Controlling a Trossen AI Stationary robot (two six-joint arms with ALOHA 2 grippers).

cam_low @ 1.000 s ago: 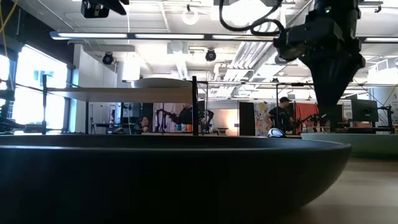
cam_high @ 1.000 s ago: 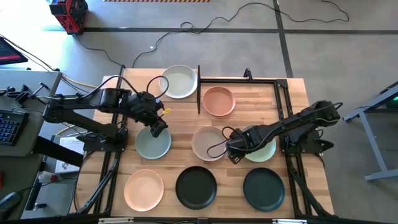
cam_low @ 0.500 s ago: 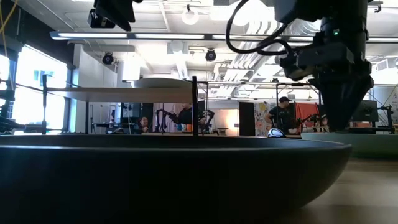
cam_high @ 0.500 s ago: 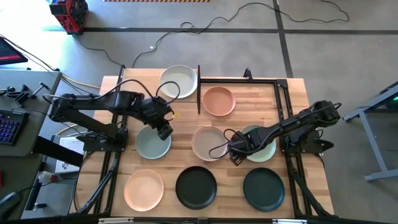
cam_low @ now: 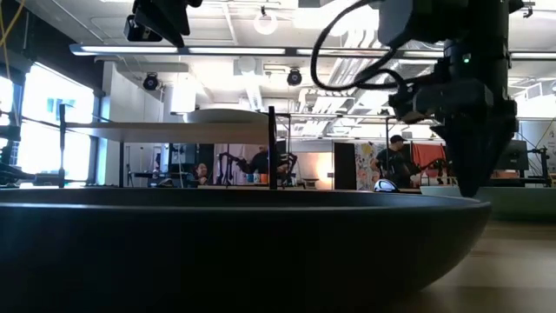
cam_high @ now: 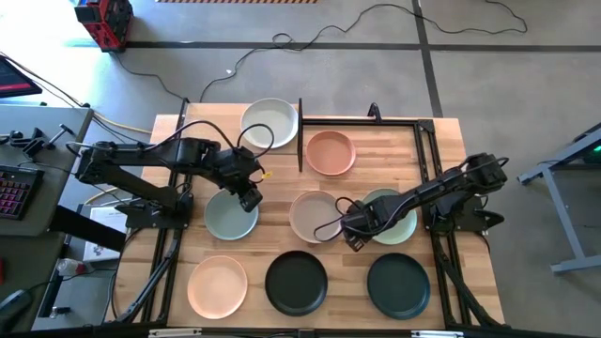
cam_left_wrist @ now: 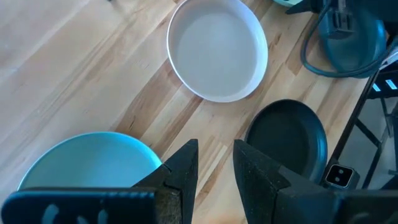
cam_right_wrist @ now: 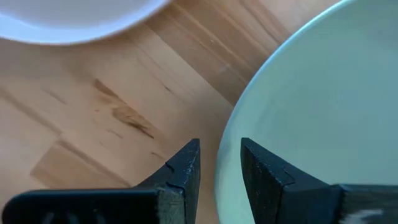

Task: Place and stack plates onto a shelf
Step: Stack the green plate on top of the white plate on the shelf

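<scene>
Rim straddling is the relation that counts: the right gripper (cam_right_wrist: 217, 171) sits low at the pale green plate (cam_right_wrist: 323, 106), one finger outside its rim and one apparently inside, jaws narrowly parted and not yet clamped, toward the table's right edge; the left gripper (cam_left_wrist: 214, 171), parted and empty, hovers by the blue-grey plate (cam_left_wrist: 81, 158)

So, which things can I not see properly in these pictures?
Low view: the near black plate fills the foreground and hides most of the table.
High view: the right gripper and its arm cover part of the pale green plate.
Right wrist view: that plate is cut off by the picture's edge.
</scene>
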